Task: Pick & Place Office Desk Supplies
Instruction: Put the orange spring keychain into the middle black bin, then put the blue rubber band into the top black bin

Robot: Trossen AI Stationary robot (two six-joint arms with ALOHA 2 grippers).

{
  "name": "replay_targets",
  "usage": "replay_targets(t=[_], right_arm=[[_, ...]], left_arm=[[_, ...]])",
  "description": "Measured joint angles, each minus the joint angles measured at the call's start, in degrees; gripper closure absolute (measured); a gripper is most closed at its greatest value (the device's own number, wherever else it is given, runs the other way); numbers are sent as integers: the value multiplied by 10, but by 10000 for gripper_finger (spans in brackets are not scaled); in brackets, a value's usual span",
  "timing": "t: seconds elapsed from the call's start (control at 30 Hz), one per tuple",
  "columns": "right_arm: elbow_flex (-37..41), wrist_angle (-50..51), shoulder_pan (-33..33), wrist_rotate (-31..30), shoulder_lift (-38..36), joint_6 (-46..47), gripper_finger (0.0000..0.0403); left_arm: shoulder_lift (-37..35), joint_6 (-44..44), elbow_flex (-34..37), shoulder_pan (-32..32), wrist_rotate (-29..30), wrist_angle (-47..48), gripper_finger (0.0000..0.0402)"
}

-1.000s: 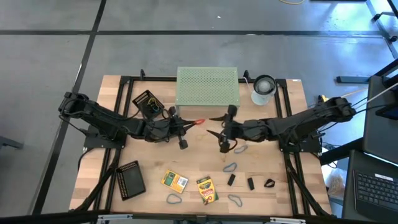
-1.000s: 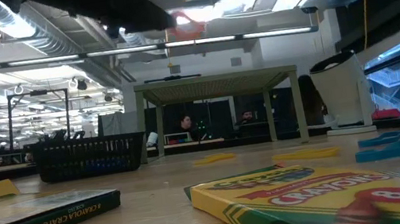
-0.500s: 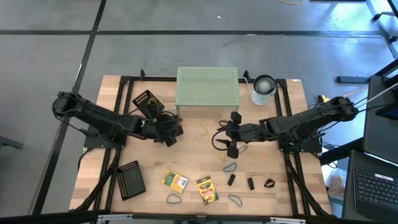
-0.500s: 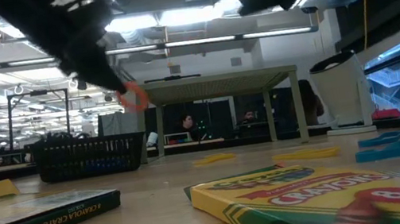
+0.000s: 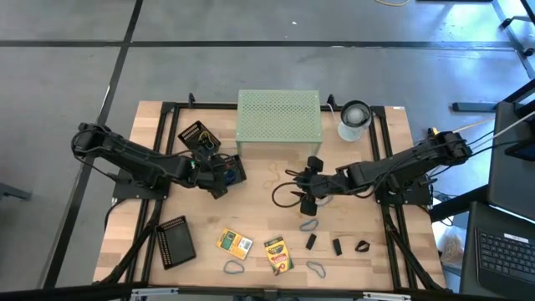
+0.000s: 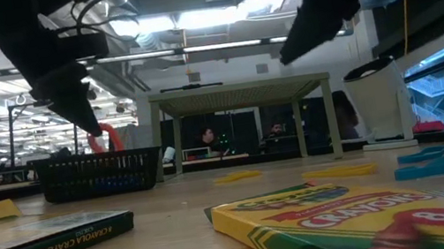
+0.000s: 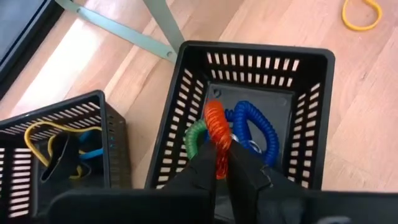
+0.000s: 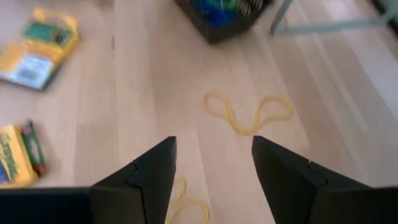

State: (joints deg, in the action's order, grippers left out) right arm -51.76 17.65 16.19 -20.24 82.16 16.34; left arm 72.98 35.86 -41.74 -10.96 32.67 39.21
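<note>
Left gripper (image 7: 222,163) clamps an orange coiled loop (image 7: 216,130) above the black mesh plastic tray (image 7: 193,106) at ten o'clock of table centre. Right gripper (image 8: 213,163), jaws spread and empty, hangs at three o'clock of centre over a thin yellow rubber-band loop (image 8: 249,113).

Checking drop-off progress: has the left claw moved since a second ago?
Yes. The left claw, shut on the orange coil, moved left, away from the green riser front, over the black tray.
</note>
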Motion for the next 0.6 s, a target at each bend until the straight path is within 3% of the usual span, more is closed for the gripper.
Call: replay_targets(t=[0.23,0.6], right_arm=[[0,88,0,5,0,70,190],[0,216,1,78,5,168,190]], left_arm=[[0,-10,0,0,1,-4,343],[0,-22,-29,0,-8,-4,270]])
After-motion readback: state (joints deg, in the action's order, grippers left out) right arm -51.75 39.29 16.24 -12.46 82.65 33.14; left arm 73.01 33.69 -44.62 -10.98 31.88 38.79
